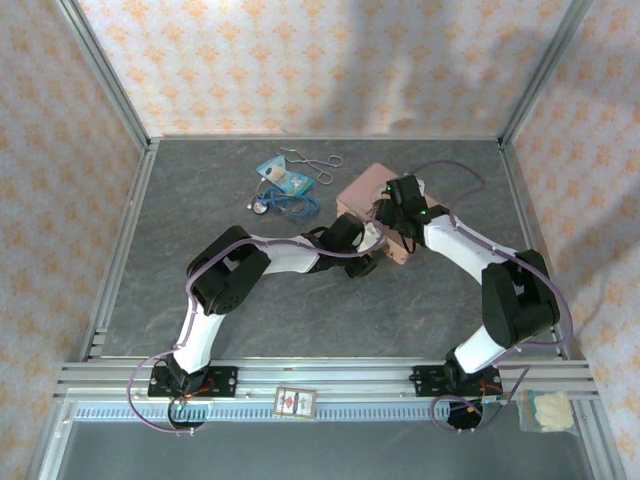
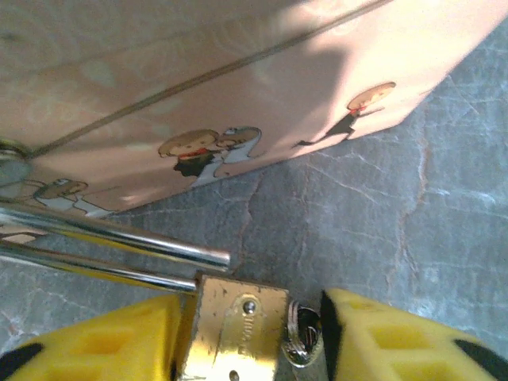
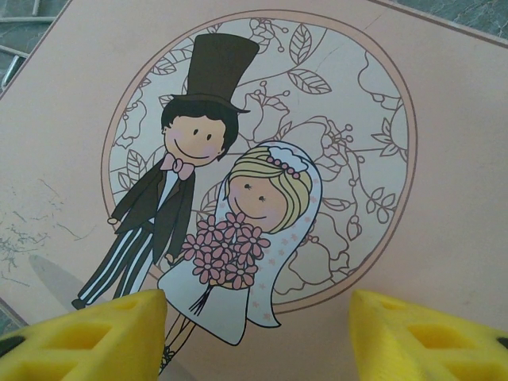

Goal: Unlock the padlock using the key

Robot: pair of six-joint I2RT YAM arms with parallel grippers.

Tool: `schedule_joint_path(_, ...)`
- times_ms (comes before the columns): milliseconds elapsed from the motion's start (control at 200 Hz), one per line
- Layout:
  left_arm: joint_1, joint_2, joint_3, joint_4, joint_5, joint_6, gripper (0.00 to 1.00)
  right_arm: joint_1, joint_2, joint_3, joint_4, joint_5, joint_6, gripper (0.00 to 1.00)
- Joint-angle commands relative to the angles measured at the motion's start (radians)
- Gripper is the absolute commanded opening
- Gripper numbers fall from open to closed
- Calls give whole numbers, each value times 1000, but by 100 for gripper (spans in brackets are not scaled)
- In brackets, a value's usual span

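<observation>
Brass padlock (image 2: 238,329), bottom cut off, sits between left end effector's (image 2: 250,317) fingers (image 2: 95,341); grip unclear. Right end effector (image 3: 255,302) spread above pink tin (image 3: 444,198).

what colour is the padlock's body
Brass-gold padlock, with a silvery shackle; clearest in the left wrist view.

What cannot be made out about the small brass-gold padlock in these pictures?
In the left wrist view:
the brass-gold padlock: lower body and keyhole cut off by the bottom edge.
the thin silvery shackle: bend cut off by the left edge.
the silvery key: blade hidden between padlock and yellow finger.
</observation>
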Motion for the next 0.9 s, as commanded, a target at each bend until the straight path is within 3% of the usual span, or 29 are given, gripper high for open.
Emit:
schedule_joint_path(0,-7,36,22,5,7,22,35,-4,8,10,-8,19,-7,61)
schedule_joint_path(235,-5,16,-4,36,8,-2,19,-6,11,2,-8,28,-7,61)
schedule_joint_path(355,6,-19,-57,112,-55,-83,14,-7,14,0,-12,36,-5,61)
schedule_joint_path(896,63,-84,-151,269,-77,-329,14,-12,17,-1,-4,18,-1,61)
